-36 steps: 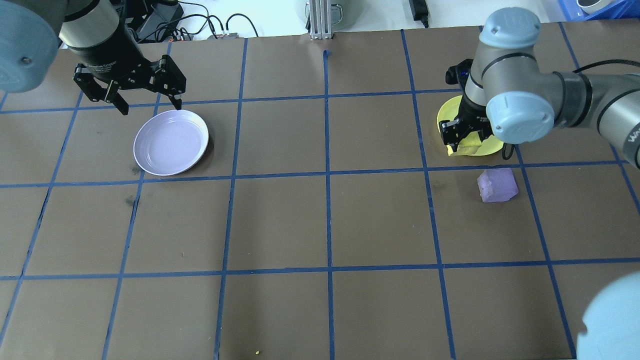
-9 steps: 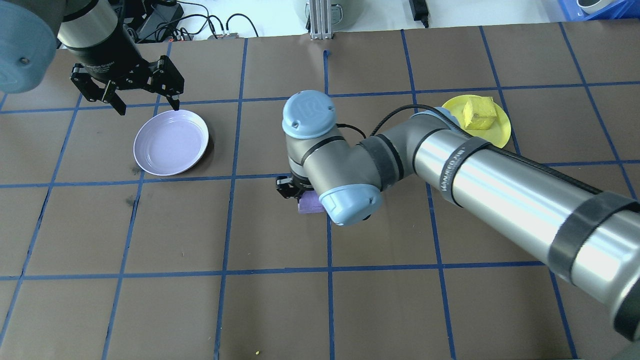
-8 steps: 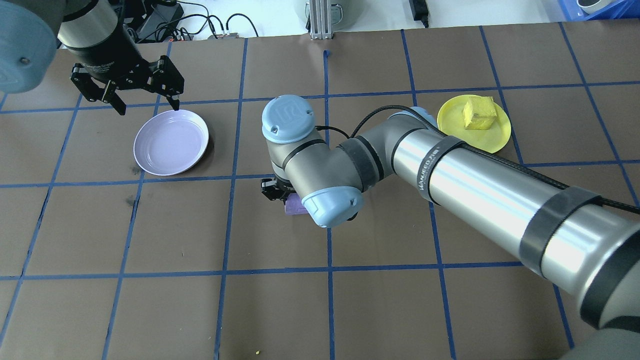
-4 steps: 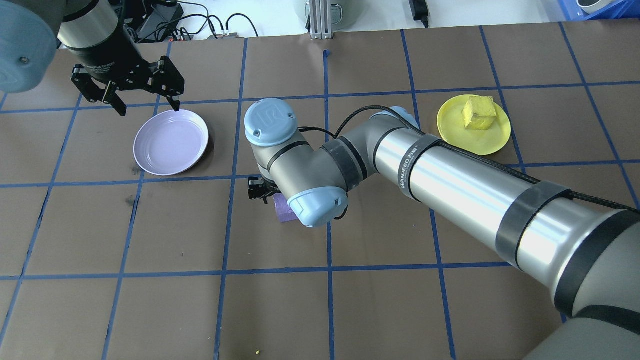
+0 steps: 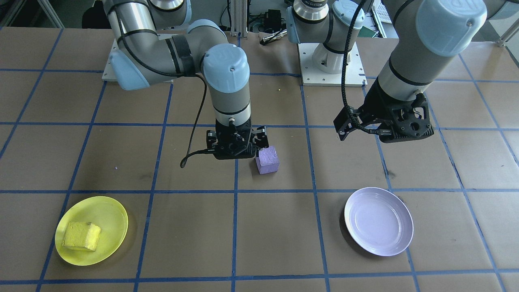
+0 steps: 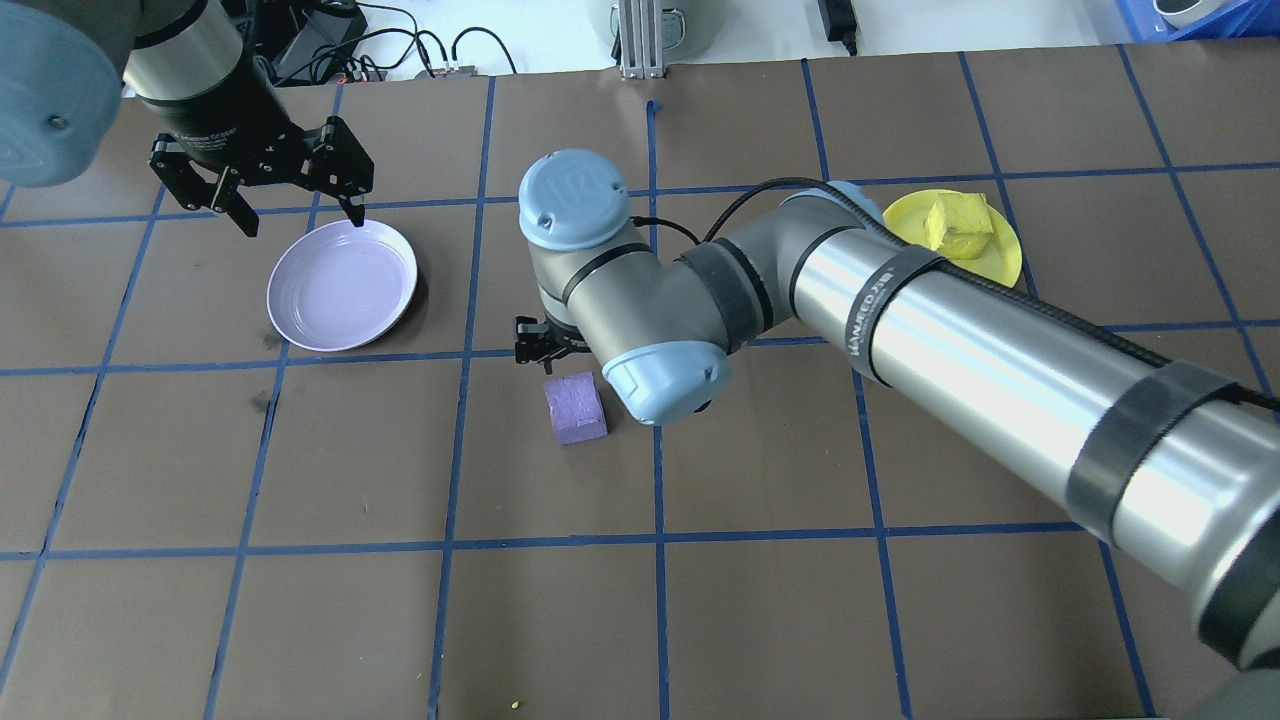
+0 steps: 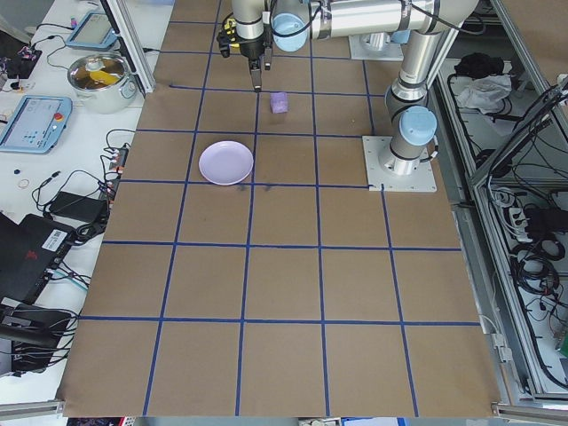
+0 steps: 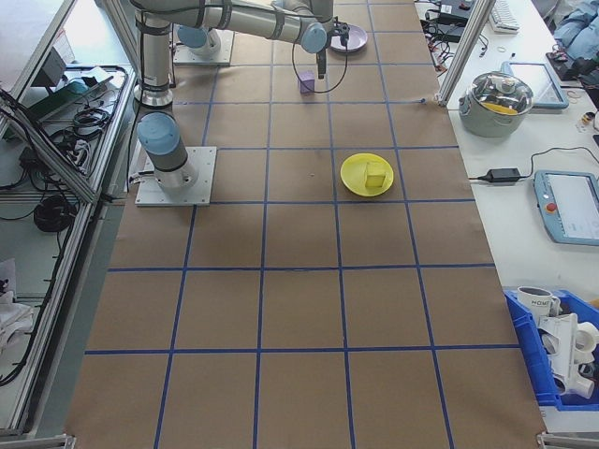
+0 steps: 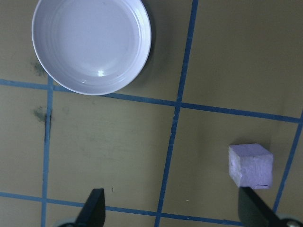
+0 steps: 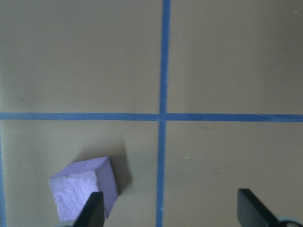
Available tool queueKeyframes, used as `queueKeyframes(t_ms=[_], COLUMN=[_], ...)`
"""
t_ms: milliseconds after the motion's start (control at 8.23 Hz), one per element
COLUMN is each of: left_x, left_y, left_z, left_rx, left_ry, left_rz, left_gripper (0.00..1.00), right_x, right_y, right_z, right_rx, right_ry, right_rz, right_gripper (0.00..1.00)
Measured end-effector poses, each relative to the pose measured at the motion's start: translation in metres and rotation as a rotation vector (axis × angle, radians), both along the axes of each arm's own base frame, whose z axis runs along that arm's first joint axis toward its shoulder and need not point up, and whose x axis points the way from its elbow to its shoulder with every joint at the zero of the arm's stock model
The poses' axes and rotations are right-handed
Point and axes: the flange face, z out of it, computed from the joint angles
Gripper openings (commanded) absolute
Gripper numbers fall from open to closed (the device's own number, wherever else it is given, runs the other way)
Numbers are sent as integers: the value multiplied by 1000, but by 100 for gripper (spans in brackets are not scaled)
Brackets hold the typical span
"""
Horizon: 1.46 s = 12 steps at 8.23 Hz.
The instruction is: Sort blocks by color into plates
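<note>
On table (image 6: 300, 620): two blocks (image 6: 574, 408), two plates (image 6: 341, 285)

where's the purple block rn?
The purple block sits on the table near the middle, in the overhead view just below the right gripper, which is open and off it. It is not in the lavender plate, up and to its left.

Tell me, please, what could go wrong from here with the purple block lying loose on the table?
The purple block lies on the table, short of the lavender plate, and the open right gripper hangs close beside it; its fingers could nudge the block. The open left gripper hovers near the plate's far rim, so the arms might collide if the right one moves over to the plate.
</note>
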Motion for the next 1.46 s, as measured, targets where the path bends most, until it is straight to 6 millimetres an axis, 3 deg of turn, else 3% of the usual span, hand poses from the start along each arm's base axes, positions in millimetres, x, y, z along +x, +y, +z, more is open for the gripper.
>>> queueKeyframes(t_ms=[364, 486, 607, 850, 1458], left_x=[-54, -71, -82, -95, -136], left_y=[19, 29, 38, 47, 34], left_z=[-33, -47, -64, -90, -169], left_rx=[67, 101, 141, 201, 315], left_ry=[51, 79, 112, 138, 156], left_rz=[54, 50, 53, 58, 75], left_gripper=[100, 100, 100, 100, 100], right_x=[-131, -164, -183, -196, -202], right_y=[-19, -19, -16, -10, -6], right_z=[59, 75, 89, 108, 127], right_rx=[71, 76, 70, 60, 77], right_ry=[32, 33, 33, 36, 57], right_rz=[-65, -77, -88, -98, -104], right_gripper=[100, 100, 100, 100, 100])
